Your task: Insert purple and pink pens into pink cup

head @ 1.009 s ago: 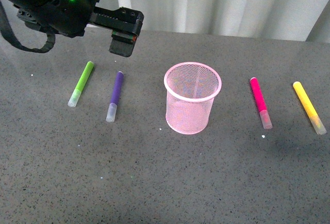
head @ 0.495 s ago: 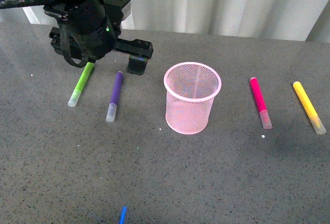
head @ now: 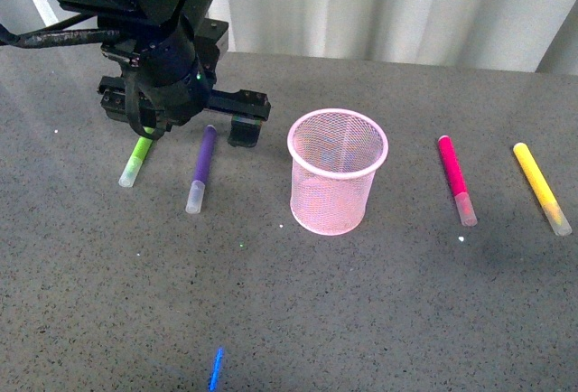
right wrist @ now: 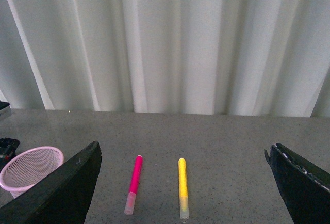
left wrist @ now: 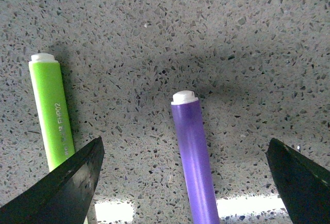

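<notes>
The purple pen (head: 201,168) lies on the grey table left of the pink cup (head: 330,200), clear cap toward me. My left gripper (head: 191,130) hangs open low over the pen's far end. In the left wrist view the purple pen (left wrist: 193,152) runs between the two wide-apart fingers, untouched. The pink pen (head: 454,175) lies right of the cup. My right gripper (right wrist: 183,149) is open and empty, raised well back from the pink pen (right wrist: 134,180) and the cup (right wrist: 28,164); it does not show in the front view.
A lime-green marker (head: 135,162) lies just left of the purple pen, partly under my left arm, close to the left finger (left wrist: 72,182). A yellow marker (head: 540,186) lies at the far right. White curtains (right wrist: 170,38) close off the back.
My left arm has come down and toward me from the back left, so the open gripper now straddles the purple pen's far end. The pens and the cup have not moved.
</notes>
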`<action>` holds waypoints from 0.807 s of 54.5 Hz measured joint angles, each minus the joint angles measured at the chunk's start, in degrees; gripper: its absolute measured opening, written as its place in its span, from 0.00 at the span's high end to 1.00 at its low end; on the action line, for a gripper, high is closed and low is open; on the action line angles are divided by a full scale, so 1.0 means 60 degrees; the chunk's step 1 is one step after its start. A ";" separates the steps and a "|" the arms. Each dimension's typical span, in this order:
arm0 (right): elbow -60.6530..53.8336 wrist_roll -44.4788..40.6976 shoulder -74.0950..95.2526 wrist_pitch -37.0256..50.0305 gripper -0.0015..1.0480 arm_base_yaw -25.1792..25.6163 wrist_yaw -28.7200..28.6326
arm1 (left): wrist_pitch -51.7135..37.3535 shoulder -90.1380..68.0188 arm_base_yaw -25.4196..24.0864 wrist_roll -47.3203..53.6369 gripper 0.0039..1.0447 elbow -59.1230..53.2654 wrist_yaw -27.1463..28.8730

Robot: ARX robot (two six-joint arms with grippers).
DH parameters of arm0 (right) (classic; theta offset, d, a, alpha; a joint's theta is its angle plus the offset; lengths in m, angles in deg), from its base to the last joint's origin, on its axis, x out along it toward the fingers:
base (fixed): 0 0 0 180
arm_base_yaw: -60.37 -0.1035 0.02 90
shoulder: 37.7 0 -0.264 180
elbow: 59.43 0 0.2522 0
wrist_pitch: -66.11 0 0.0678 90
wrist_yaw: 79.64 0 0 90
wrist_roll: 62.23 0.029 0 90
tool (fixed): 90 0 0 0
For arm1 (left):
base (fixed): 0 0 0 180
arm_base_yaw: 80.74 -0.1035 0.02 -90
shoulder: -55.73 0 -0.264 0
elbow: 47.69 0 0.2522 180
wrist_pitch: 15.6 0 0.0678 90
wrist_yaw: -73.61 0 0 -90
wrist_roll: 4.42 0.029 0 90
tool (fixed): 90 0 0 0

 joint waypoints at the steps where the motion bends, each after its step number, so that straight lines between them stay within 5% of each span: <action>1: 0.0000 0.0000 0.0000 0.0000 0.07 0.0000 0.0000 | 0.0000 -0.0022 0.0000 -0.0018 0.06 0.0007 -0.0007; 19: 0.0000 0.0000 0.0000 0.0000 0.07 0.0000 -0.0004 | 0.0142 -0.0597 0.0193 -0.0171 0.08 0.0637 0.0098; 28: 0.0000 0.0000 0.0000 0.0004 0.07 0.0000 0.0000 | 0.0106 -0.0663 0.0361 -0.0219 0.42 0.0696 0.0189; 44: 0.0000 0.0000 0.0000 0.0000 0.07 0.0000 -0.0004 | 0.0015 -0.0659 0.0321 -0.0124 0.85 0.0627 0.0295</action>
